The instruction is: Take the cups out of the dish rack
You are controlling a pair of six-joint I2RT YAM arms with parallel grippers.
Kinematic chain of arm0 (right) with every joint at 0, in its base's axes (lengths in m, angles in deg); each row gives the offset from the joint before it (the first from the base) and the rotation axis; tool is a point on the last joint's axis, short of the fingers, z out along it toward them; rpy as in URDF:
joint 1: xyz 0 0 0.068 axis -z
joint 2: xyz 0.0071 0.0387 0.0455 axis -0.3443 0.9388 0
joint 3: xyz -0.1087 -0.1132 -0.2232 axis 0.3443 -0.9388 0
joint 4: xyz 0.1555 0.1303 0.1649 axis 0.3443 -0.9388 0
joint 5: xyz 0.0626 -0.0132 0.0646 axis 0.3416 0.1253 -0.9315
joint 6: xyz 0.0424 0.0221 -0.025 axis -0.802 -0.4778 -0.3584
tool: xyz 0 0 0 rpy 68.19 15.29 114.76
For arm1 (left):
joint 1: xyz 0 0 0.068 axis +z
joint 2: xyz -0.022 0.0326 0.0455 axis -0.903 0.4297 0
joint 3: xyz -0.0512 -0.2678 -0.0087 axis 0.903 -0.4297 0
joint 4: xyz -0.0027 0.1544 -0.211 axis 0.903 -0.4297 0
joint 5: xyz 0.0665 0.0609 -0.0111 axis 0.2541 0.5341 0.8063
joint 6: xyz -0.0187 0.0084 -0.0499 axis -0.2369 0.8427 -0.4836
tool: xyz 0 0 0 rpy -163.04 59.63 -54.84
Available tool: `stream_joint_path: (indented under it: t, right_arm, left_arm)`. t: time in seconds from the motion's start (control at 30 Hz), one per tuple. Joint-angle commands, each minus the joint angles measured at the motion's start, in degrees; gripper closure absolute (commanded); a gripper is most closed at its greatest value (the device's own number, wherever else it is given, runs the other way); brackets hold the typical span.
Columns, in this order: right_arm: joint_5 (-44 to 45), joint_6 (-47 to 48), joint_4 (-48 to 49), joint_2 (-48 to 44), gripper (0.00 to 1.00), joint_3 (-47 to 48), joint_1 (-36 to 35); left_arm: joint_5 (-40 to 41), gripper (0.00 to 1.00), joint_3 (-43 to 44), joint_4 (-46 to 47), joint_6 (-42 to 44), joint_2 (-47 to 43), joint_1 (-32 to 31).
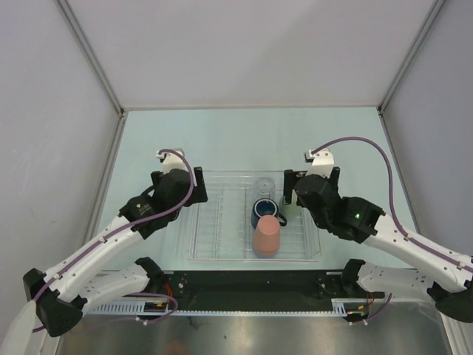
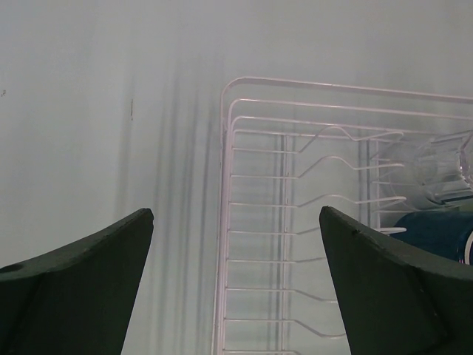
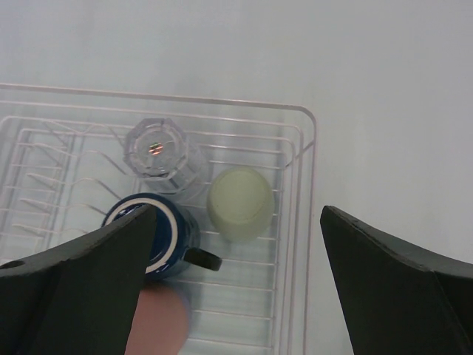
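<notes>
Pale green-ish table [image 1: 222,140] with the clear dish rack [image 1: 214,222] sitting in the middle of it, long side running left to right; the left half of the rack has nothing in it, all the cups are bunched in the right half.

Left gripper [image 2: 235,212] hangs over the rack's left end, jaws spread wide with nothing between them; its wrist view shows the rack's corner and wire ribs below, with the clear cup and part of the blue mug at the right edge. Right gripper [image 3: 238,209] hovers over the rack's right end, jaws also wide apart and holding nothing; neither one is touching a cup.

Cups, biggest first: the salmon-pink tumbler [image 1: 267,236] is nearest the robot, up against the near wall; the dark blue mug [image 1: 263,212] is just behind it, touching or nearly, and in the right wrist view its handle points toward the right wall; the pale green tumbler [image 3: 240,201] sits next to the mug by the right wall, directly under the right gripper; the small clear cup [image 1: 264,186] is farthest back, just beyond the mug.
</notes>
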Motion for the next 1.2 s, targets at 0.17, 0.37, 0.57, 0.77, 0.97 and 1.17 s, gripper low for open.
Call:
stream_joint_path:
  t: [0.17,0.37,0.57,0.77,0.97,1.17]
  right_arm:
    - [0.8,-12.1,-9.1,1.9,0.0,7.2,-11.2]
    - [7.7,-20.7,-15.3,7.7,0.0,11.4,-21.6]
    - [10.5,-26.6,-20.8,13.8,0.0,15.1,-26.8]
    - [10.5,-30.9,-22.3,15.3,0.0,13.9,-28.4]
    - [8.5,-32.3,-21.4,17.3,0.0,11.6,-28.7]
    - [6.5,-32.3,-17.8,19.0,0.0,9.3,-28.8]
  left_arm:
    - [-1.2,0.0,0.2,-0.4,-2.9,2.4,-0.3]
    - [-2.3,0.0,-0.1,-0.4,-3.7,2.4,-0.3]
    - [-2.8,0.0,-0.4,-0.5,-4.5,1.8,-0.4]
    - [-2.7,0.0,-1.4,-0.7,-5.1,0.2,-0.6]
    - [-3.3,0.0,-1.9,-0.6,-5.3,0.6,-0.7]
    - [-3.5,0.0,-2.7,-0.6,-5.9,1.0,-0.9]
